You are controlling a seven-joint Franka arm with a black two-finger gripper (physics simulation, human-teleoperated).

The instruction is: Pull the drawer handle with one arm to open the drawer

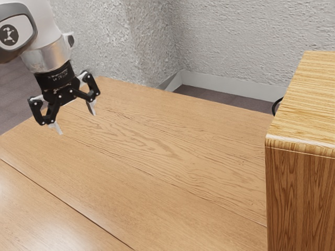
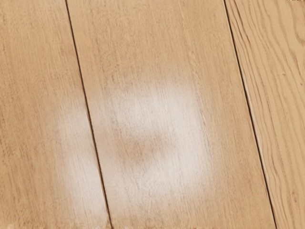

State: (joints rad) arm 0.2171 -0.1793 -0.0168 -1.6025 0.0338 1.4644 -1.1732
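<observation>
A wooden cabinet (image 1: 306,157) stands at the exterior view's right edge, showing its top and one plain side. A small dark curved piece (image 1: 275,106) pokes out behind its far corner; I cannot tell whether it is the drawer handle. My gripper (image 1: 73,118) hangs at the exterior view's left, above the wooden table (image 1: 157,157), far from the cabinet. Its fingers are spread wide and point down, with nothing between them. Below my hand, the wrist view takes in table planks (image 2: 157,71) with a pale blurred patch.
A rough white wall (image 1: 209,36) with a baseboard runs behind the table. A dark seam (image 1: 63,201) crosses the tabletop near the front. Bare wood stretches between my gripper and the cabinet.
</observation>
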